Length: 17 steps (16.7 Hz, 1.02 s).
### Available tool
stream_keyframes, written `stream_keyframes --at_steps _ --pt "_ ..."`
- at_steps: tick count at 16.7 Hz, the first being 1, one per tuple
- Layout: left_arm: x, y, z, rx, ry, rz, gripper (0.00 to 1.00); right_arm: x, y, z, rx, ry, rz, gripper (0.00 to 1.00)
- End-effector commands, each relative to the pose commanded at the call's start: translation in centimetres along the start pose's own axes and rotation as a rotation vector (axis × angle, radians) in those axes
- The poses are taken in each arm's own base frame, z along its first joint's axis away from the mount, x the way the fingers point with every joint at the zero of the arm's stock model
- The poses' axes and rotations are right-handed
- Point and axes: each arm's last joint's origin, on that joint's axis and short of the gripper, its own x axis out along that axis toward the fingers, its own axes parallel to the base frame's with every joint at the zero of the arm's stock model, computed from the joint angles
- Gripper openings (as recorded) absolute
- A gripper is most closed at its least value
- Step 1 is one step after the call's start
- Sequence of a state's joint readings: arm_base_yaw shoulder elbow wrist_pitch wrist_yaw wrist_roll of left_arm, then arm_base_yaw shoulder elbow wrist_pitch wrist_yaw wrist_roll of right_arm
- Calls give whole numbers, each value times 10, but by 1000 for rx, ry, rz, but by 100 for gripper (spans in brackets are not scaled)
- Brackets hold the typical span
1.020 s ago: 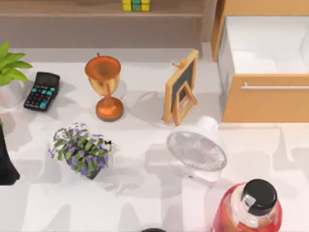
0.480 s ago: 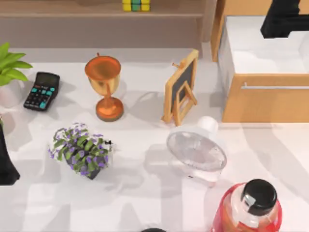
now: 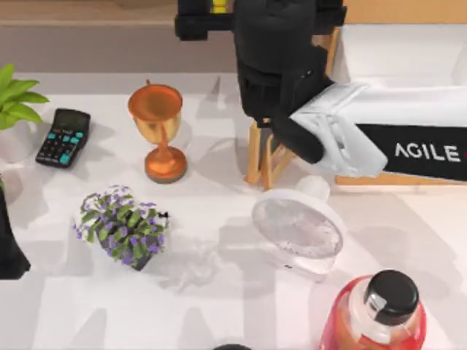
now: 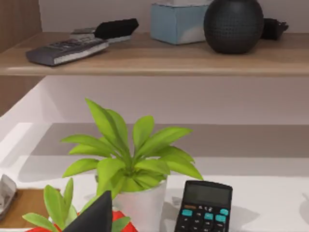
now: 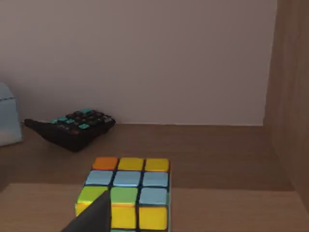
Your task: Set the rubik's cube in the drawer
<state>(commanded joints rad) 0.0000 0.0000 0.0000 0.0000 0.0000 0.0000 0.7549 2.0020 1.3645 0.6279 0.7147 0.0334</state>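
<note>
From above, my right arm point(image 3: 379, 138) reached in from the right edge of the frame and crossed over the front of the drawer point(image 3: 408, 44), its dark wrist and gripper point(image 3: 219, 18) ending at the top centre, over the brown shelf point(image 3: 87, 14). A sliver of the rubik's cube point(image 3: 218, 7) showed yellow just beside the gripper's crossbar — whether the fingers were spread or pressed together I could not tell. In the right wrist view the rubik's cube point(image 5: 126, 198) sat on the wooden shelf board point(image 5: 217, 164), low in the frame and a little left of centre, with orange, yellow and pale blue squares on top and green and yellow on the near face; one dark fingertip point(image 5: 91, 220) overlapped its lower left corner. A dark calculator with teal buttons point(image 5: 72, 126) lay behind it toward the left. The drawer stood pulled out at the upper right of the top view, white inside, with nothing of the cube in it. On the table I saw a gold trophy cup point(image 3: 156, 131), a calculator point(image 3: 64, 137), a purple flower pot point(image 3: 122, 226), a white fan point(image 3: 299, 226), a small easel board point(image 3: 268, 157) and a red bottle with a black cap point(image 3: 376, 313). My left arm point(image 3: 9, 248) sat parked at the left edge — its wrist camera faced a green potted plant point(image 4: 128, 166) and the calculator point(image 4: 205, 208).
</note>
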Motion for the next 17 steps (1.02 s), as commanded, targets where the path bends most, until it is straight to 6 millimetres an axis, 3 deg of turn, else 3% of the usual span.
stream_keyframes --at_steps 3,7,14,17 --pt "0 0 0 0 0 0 100 28 39 -49 -12 6 -34 100" --pt "0 0 0 0 0 0 100 47 61 -87 -15 2 -67 100" --pt "0 0 0 0 0 0 100 51 61 -93 -19 4 -75 100" --pt "0 0 0 0 0 0 100 62 61 -88 -16 1 -73 100"
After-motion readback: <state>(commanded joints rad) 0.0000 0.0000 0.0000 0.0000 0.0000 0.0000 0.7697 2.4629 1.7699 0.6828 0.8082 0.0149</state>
